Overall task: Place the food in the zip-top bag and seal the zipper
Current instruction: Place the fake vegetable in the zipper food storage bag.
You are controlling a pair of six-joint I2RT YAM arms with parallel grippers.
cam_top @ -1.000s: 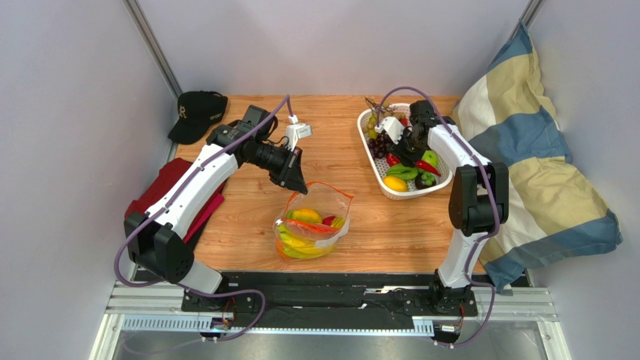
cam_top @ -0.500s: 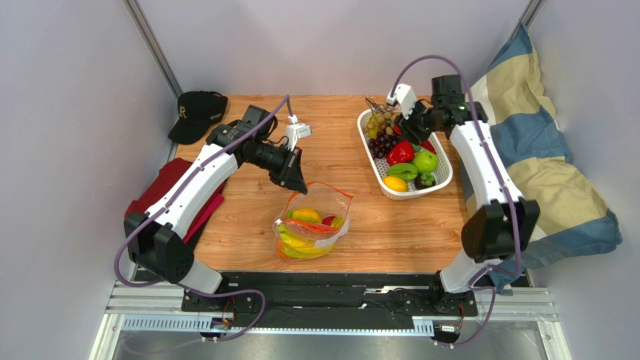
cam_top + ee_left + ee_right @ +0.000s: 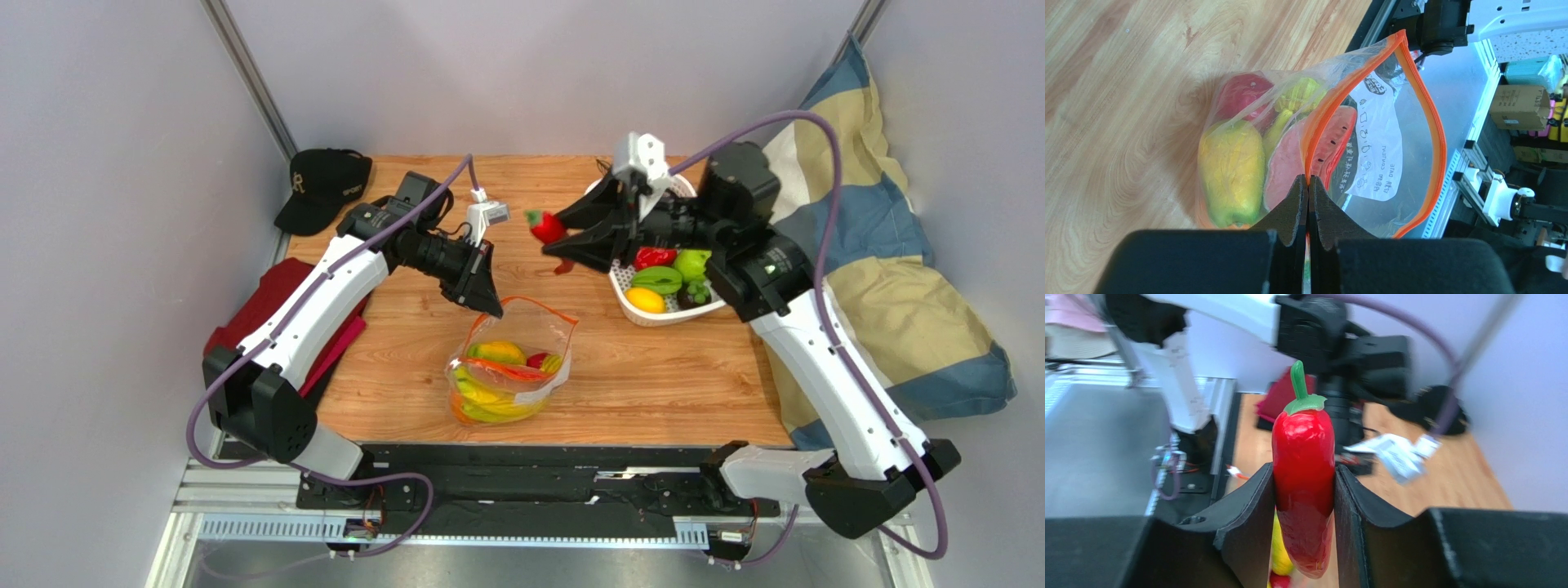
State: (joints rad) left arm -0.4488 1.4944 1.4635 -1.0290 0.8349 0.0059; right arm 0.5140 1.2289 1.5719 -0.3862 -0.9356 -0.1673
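Black fingers (image 3: 1250,508) of the right gripper (image 3: 1304,471) clamp a glossy red toy chili pepper (image 3: 1303,429), held in the air beside the white lattice basket (image 3: 662,321). The left gripper (image 3: 1308,184) pinches the orange-red zipper strip (image 3: 1415,79) of the clear plastic bag (image 3: 1407,153), which lies open on the wooden table (image 3: 1118,92) with yellow, red and pink toy food (image 3: 1229,171) inside.

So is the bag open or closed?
Open. The bag's orange zipper spreads in a wide loop, and the left gripper pinches one side of it. Food sits inside.
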